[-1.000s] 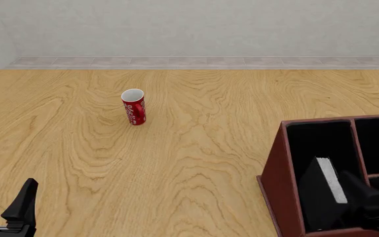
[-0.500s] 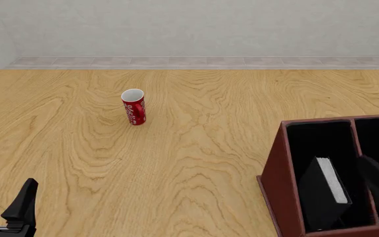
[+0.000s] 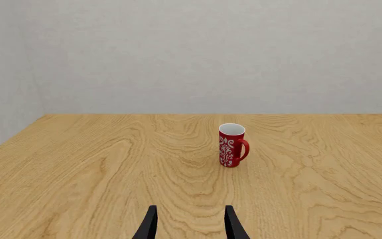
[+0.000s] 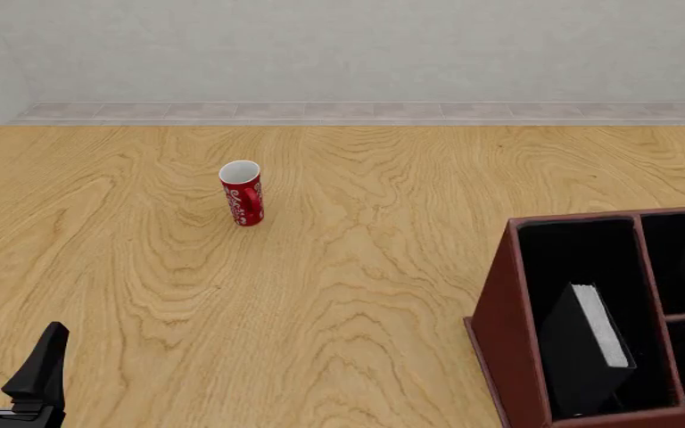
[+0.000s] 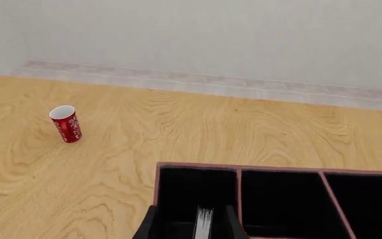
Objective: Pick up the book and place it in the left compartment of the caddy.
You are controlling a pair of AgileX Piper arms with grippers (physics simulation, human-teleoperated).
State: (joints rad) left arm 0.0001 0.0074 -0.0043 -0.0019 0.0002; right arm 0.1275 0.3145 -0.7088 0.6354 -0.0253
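Since a second ago the right end effector (image 5: 189,230) has let go and lifted clear, open and empty, leaving the book (image 4: 587,349) leaning on edge in the caddy's (image 4: 499,330) left compartment (image 4: 581,259), while the left end effector (image 3: 190,225) idles open over the counter (image 4: 355,267).

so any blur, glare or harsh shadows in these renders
Front view: sharp and evenly lit, the red mug casting barely any shadow, no glare on the table; the caddy interior is so black the book shows mainly by its white page edge. Both wrist views: flat lighting, the left crisp, the right slightly blurred.
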